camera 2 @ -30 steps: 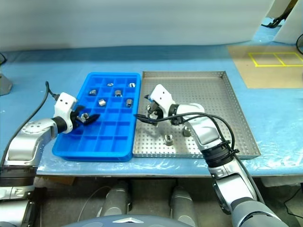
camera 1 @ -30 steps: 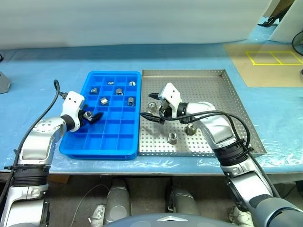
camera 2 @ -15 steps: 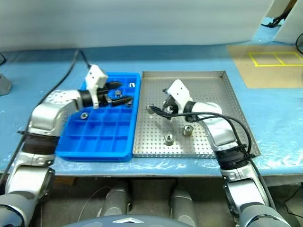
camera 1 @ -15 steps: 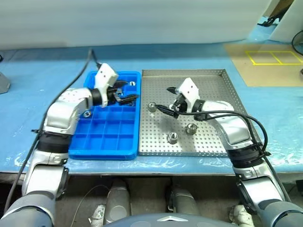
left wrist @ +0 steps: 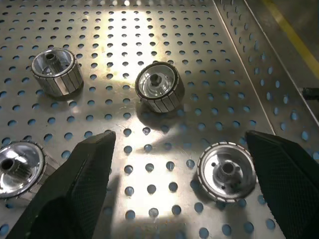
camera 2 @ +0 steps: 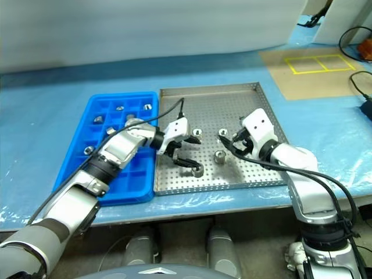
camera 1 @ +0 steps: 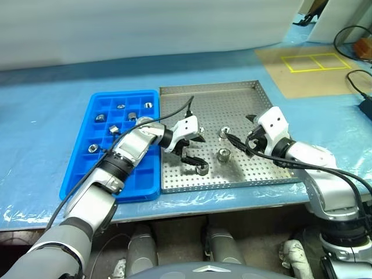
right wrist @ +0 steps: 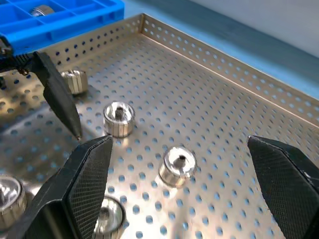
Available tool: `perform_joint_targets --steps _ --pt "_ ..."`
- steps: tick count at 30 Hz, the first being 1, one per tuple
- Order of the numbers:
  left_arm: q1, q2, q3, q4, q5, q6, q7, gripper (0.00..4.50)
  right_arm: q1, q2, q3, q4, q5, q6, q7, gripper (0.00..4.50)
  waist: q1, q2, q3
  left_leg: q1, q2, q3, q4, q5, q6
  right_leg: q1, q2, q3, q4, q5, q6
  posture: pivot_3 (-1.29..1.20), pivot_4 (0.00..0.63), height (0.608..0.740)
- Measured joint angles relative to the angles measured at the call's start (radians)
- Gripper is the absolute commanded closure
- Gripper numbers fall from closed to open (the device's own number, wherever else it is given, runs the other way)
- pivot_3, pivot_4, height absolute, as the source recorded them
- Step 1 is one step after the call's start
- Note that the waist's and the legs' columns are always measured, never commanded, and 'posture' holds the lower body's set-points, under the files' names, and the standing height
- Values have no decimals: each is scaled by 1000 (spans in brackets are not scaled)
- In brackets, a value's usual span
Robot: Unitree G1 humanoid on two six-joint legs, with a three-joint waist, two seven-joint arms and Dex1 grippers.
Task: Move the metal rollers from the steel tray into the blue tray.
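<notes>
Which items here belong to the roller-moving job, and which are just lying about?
Job:
- small shiny metal rollers
- large perforated steel tray
- bright blue compartmented plastic tray
- left tool, open
- right tool, open

Lying about:
- brown board with yellow outlines
- blue table cover

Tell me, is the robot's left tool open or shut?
Open. The left tool has its two black fingers spread wide above the steel tray, holding nothing.

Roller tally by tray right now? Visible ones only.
Metal rollers in the steel tray: 5
Metal rollers in the blue tray: 6 showing; the left arm covers some compartments
Total: 11 visible
</notes>
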Motion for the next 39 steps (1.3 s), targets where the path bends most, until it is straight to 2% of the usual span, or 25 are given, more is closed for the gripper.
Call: perform_joint_targets --steps 6,16,28,31,34,36,37,39 --pt "-4 -26 -4 53 25 -18 -42 126 69 2 -9 -74 4 48 -50 0 -27 0 0 0 0 1 4 -3 5 0 0 2 0 1 1 -532 150 740" --pt "4 2 -17 53 42 1 -152 126 81 -4 -8 -80 5 56 -67 0 -27 0 0 -1 0 4 4 -6 9 0 0 4 -2 1 1 -535 150 740" --pt "12 -67 -24 101 106 -16 -89 126 83 -9 -7 -78 2 54 -70 0 -25 2 -1 3 -1 7 5 -9 14 8 -1 8 -9 2 3 -532 150 740" --pt "14 -73 -22 108 109 -21 -73 701 83 -9 -6 -78 2 53 -70 0 -25 2 -1 5 -1 8 6 -10 15 11 -2 10 -11 3 3 -529 150 740" --pt "15 -68 -18 108 119 -22 -50 1682 85 -9 -6 -78 1 51 -70 0 -28 2 -1 5 -1 9 7 -10 16 10 -1 11 -12 3 3 -525 150 740" --pt "14 -64 -16 108 124 -22 -47 1682 86 -9 -6 -77 0 50 -70 0 -31 2 -1 5 -1 10 5 -10 16 9 -1 11 -12 3 3 -518 150 740" --pt "15 -62 -16 105 124 -24 -52 2191 86 -9 -6 -75 0 49 -70 0 -33 2 -1 5 -1 10 5 -10 16 8 -1 11 -12 3 4 -518 150 740" --pt "18 -55 -10 104 124 -34 -55 2704 85 -9 -6 -73 -1 44 -70 0 -39 2 -1 3 0 10 4 -10 15 6 0 11 -12 3 4 -509 150 740"
